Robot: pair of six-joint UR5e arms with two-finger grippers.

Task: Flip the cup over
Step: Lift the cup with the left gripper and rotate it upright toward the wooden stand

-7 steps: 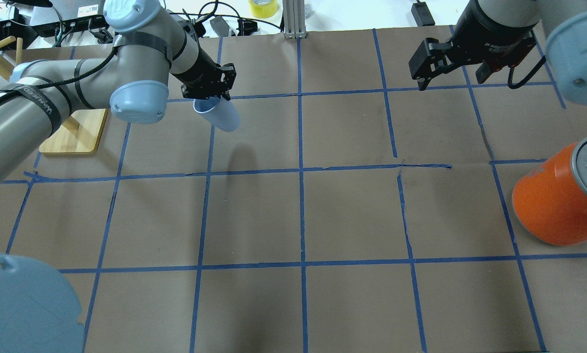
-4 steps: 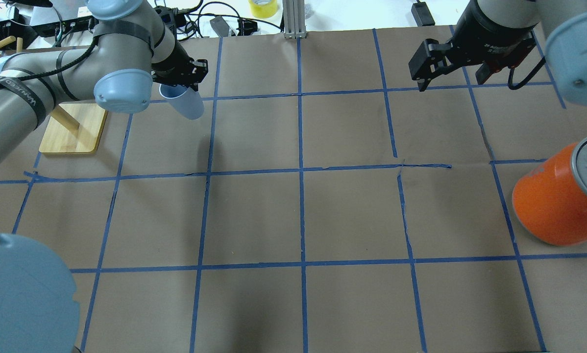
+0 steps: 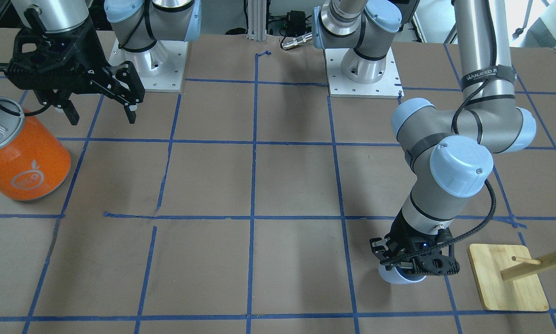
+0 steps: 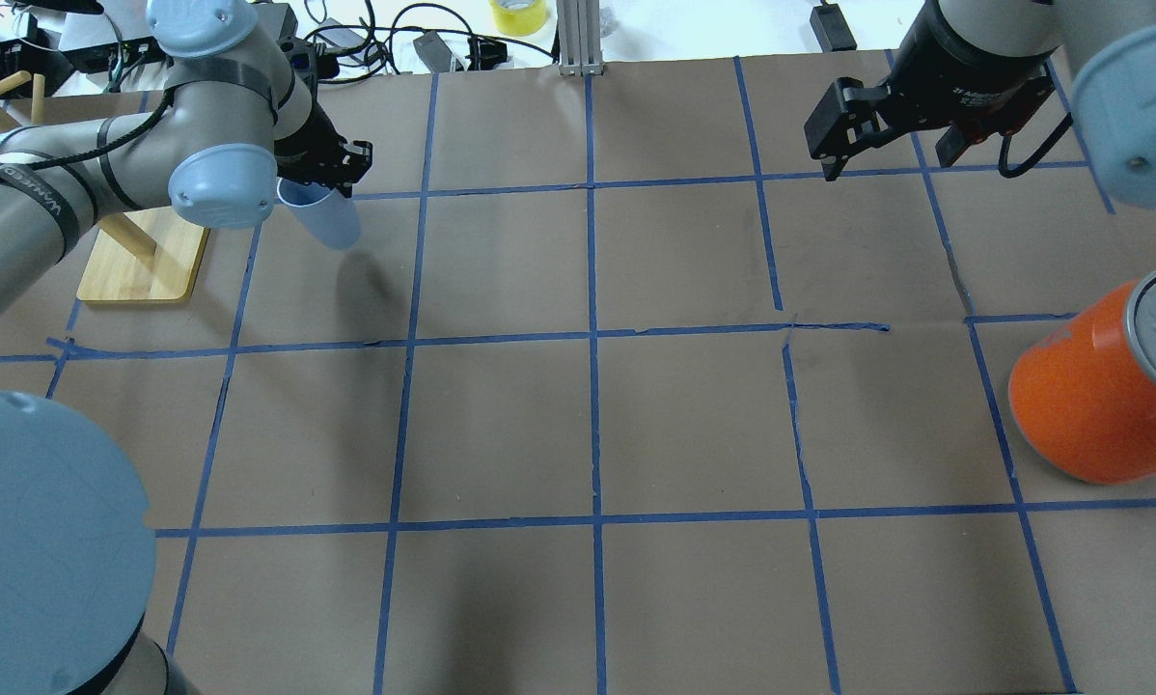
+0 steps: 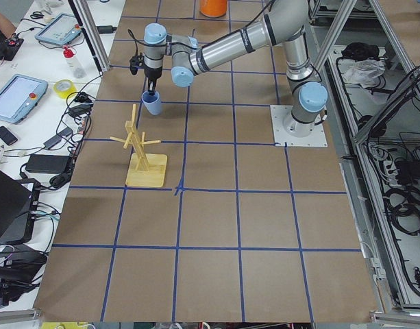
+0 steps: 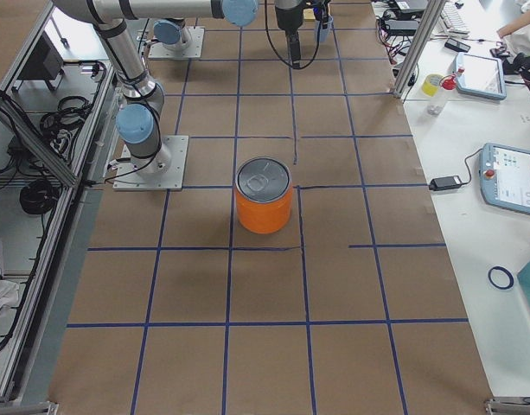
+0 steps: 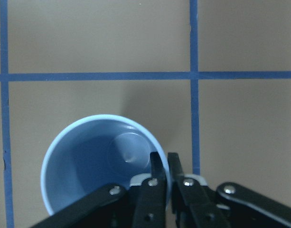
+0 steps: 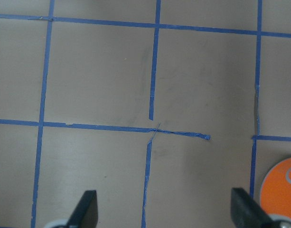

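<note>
Pale blue cup (image 4: pixel 327 220) rim-pinched by left end effector (image 7: pixel 165 165), right end effector (image 8: pixel 165 204) wide

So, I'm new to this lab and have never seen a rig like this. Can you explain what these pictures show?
Two robot arms are bolted to a paper-covered table marked with blue tape. One camera looks down from behind the robot, one faces it, two look from the table's ends, and one sits on each wrist. The left gripper pinches the rim of the cup, one finger inside and one outside, mouth upward. The right gripper is open and holds nothing. An orange can stands on the robot's right side; a wooden peg stand is near the cup.
</note>
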